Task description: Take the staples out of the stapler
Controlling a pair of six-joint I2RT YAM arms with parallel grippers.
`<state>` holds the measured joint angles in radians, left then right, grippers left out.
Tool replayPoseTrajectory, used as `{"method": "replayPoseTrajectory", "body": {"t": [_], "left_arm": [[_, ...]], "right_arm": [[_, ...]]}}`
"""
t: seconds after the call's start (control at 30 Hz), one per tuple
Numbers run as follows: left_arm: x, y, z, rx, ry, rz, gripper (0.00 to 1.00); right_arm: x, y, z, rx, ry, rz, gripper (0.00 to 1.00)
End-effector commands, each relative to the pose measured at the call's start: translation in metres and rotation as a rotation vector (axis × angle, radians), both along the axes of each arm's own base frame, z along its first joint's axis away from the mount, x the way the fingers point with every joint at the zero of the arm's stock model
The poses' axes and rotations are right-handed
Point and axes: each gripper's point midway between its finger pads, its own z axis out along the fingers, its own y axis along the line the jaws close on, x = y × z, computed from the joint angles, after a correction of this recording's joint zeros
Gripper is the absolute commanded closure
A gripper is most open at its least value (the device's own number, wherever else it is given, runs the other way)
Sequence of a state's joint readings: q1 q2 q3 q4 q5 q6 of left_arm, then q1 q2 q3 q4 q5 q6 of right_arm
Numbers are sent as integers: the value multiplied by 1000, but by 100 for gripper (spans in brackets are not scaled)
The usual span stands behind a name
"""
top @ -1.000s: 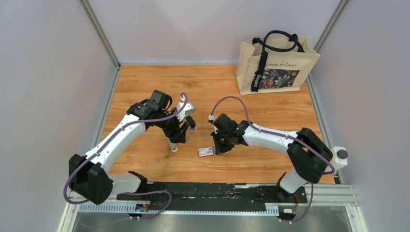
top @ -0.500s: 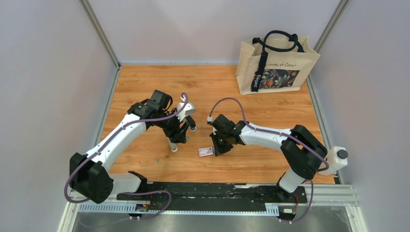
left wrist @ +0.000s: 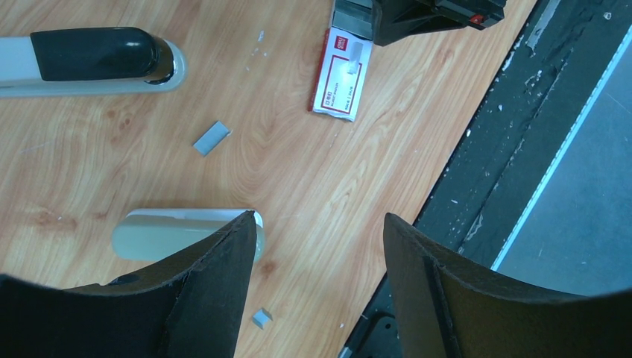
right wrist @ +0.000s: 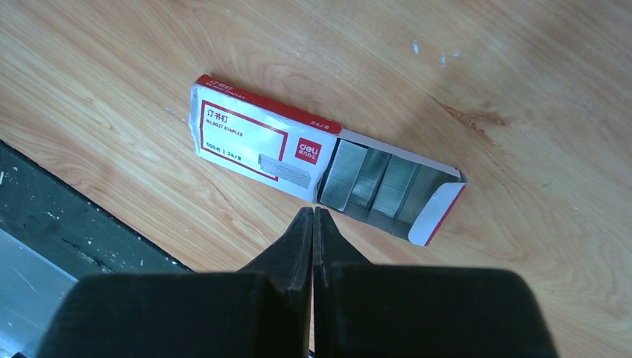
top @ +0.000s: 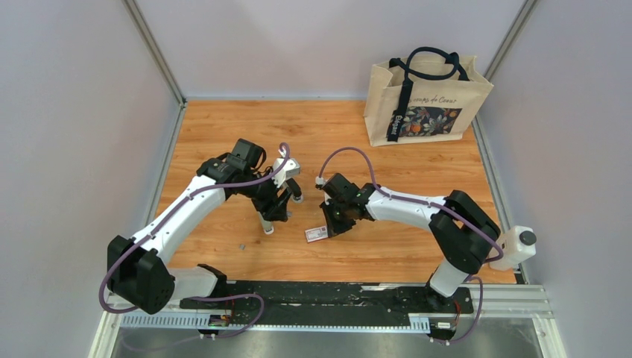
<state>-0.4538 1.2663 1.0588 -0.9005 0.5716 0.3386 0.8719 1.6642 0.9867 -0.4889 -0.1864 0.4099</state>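
right end effector [right wrist: 313, 212] closed, tips at edge of open staple box [right wrist: 253, 142] | left end effector [left wrist: 319, 220] open, left of box | stapler [left wrist: 97, 52] just beyond its fingers [left wrist: 216, 298] | loose staple strip [left wrist: 212, 138] on desk [left wrist: 335, 186] beside it | tote bag [top: 426, 97] far right

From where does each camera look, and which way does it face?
Top external: above and behind the bases, looking down on the table, the left arm, the right arm and a tote bag.
Left wrist: on the left arm, looking down past its open left gripper at the stapler.
Right wrist: looking down past the shut right gripper at the staple box.
Shared: both wrist views show the staple box.
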Motion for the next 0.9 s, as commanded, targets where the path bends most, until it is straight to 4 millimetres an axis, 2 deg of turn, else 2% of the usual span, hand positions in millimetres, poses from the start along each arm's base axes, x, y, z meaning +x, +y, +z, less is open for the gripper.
{"method": "replayPoseTrajectory", "body": {"t": [0.0, 0.13, 0.23, 0.37, 0.43, 0.47, 0.5, 0.53, 0.57, 0.63, 0.73, 0.77, 0.87], "left_arm": [[-2, -4, 2, -22, 13, -12, 29], [-4, -4, 3, -26, 16, -16, 29], [-4, -4, 3, -24, 13, -16, 29], [7, 1, 1, 3, -41, 16, 28], [13, 2, -1, 16, -69, 23, 26], [18, 1, -1, 21, -94, 14, 25], [22, 2, -7, 58, -127, -24, 25], [24, 3, -11, 88, -147, -48, 24], [25, 3, -14, 122, -167, -77, 23], [29, 2, -25, 212, -219, -162, 23], [41, -1, -37, 300, -240, -246, 22], [45, 3, -42, 345, -239, -260, 22], [60, 4, -60, 428, -236, -354, 23]], "right_arm": [[7, 10, 11, 35, -26, 21, 100], [2, 8, 7, 26, -5, 25, 100], [0, 7, 15, 44, -11, 28, 100], [10, 11, 49, 86, -89, 29, 99], [16, 12, 68, 129, -139, 9, 89], [21, 9, 73, 135, -163, -15, 66], [22, 5, 71, 136, -167, -44, 55], [27, 5, 85, 180, -207, -65, 46], [33, -3, 86, 182, -223, -101, 35], [36, -12, 97, 230, -261, -156, 30], [49, -27, 111, 286, -314, -246, 30], [50, -36, 117, 308, -338, -273, 29], [55, -48, 128, 343, -375, -309, 30]]}}
